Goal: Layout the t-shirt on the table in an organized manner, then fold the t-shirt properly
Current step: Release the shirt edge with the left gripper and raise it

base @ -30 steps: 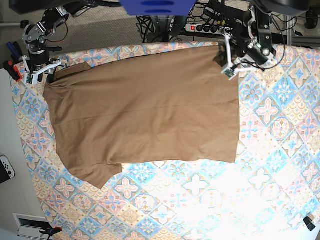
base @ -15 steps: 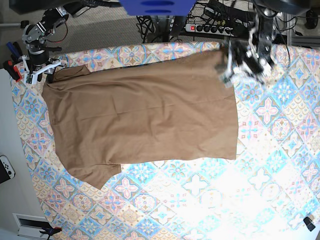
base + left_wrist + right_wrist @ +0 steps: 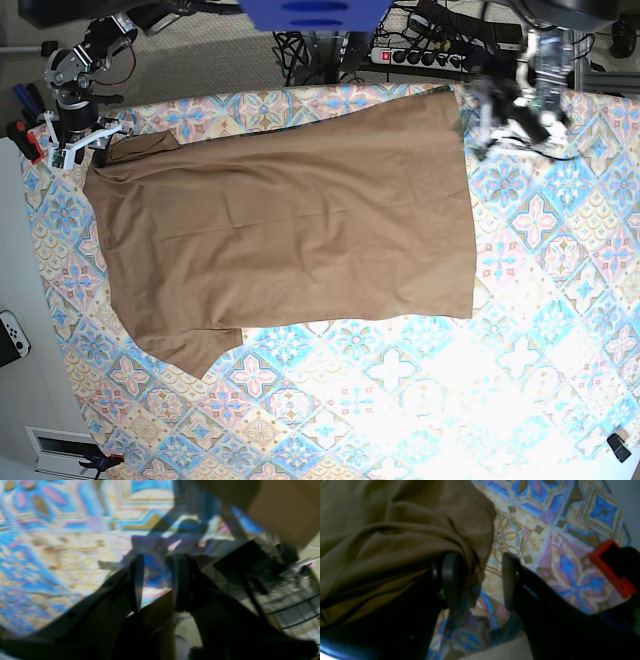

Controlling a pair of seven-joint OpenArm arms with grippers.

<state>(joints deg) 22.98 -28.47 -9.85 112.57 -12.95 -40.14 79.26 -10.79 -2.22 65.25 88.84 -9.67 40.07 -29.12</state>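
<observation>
Lying spread flat across the table (image 3: 560, 300), the t-shirt (image 3: 290, 220) looks soft, light and floppy.
Take it by hem corners or shoulders; left gripper (image 3: 155, 580) and right gripper (image 3: 480, 580) both stand spread, empty, beside its far corners.

Robot lab: power strip (image 3: 420, 57), tangled cables (image 3: 310, 45), tiled-cloth table (image 3: 540, 300).

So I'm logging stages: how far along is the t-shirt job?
Layout looks mostly done: the tan t-shirt lies spread flat on the table. Both end effectors, left and right, are open at its far corners, holding nothing. No fold has been made yet.
</observation>
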